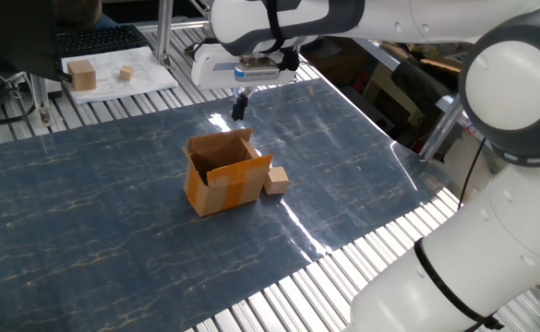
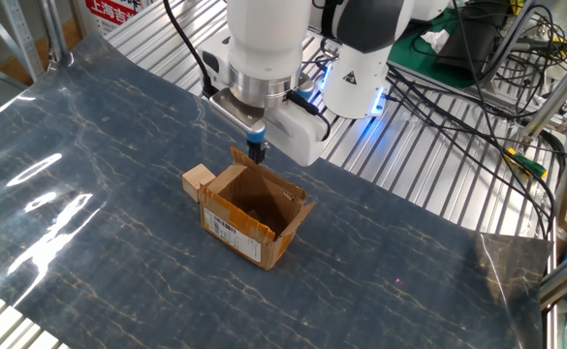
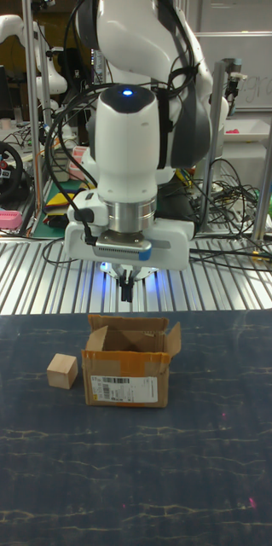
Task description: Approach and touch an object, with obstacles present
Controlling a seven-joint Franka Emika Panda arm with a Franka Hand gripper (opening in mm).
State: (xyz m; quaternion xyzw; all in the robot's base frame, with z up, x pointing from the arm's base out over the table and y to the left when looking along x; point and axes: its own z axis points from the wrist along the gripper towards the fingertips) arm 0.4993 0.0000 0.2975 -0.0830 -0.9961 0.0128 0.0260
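The object, a small pale tan wooden cube (image 1: 276,180) (image 2: 198,179) (image 3: 62,371), rests on the blue mat, touching or nearly touching one side of the obstacle. That obstacle is an orange-brown cardboard box (image 1: 223,175) (image 2: 254,215) (image 3: 127,367) with its flaps standing up. My gripper (image 1: 239,106) (image 2: 256,152) (image 3: 128,290) hangs in the air just behind the box's far rim. It points straight down, its thin dark fingers pressed together, holding nothing. It is apart from both the box and the cube.
The blue marbled mat (image 1: 113,240) covers a slatted metal table. A sheet of paper with two more wooden blocks (image 1: 82,76) lies off the mat at one corner. Cables (image 2: 477,87) and the arm's base (image 2: 356,68) crowd the side behind the box.
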